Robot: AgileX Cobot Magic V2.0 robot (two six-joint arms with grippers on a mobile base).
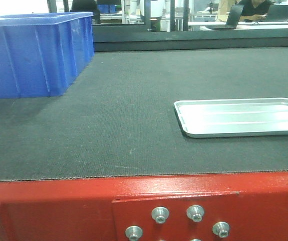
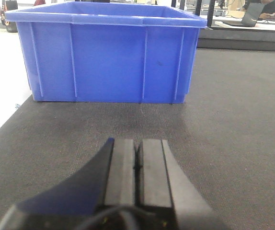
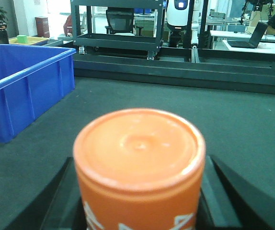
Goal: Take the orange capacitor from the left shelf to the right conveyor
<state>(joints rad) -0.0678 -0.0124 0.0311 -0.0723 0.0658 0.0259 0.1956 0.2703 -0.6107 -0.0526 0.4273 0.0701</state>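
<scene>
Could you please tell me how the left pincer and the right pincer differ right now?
The left pincer is shut with nothing between its fingers, while the right pincer is closed on the upright orange capacitor. The left pincer faces the blue bin head-on; the right pincer has that bin off to the side. Both are over the dark belt.

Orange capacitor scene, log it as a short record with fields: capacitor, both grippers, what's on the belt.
capacitor: orange capacitor, upright between the fingers of the right gripper, over the right conveyor
right gripper: shut on the orange capacitor
left gripper: fingers shut, empty, low over the belt, facing the blue bin
on belt: blue bin at left, silver tray at right
capacitor touching belt: cannot tell
left shelf: not in view
</scene>
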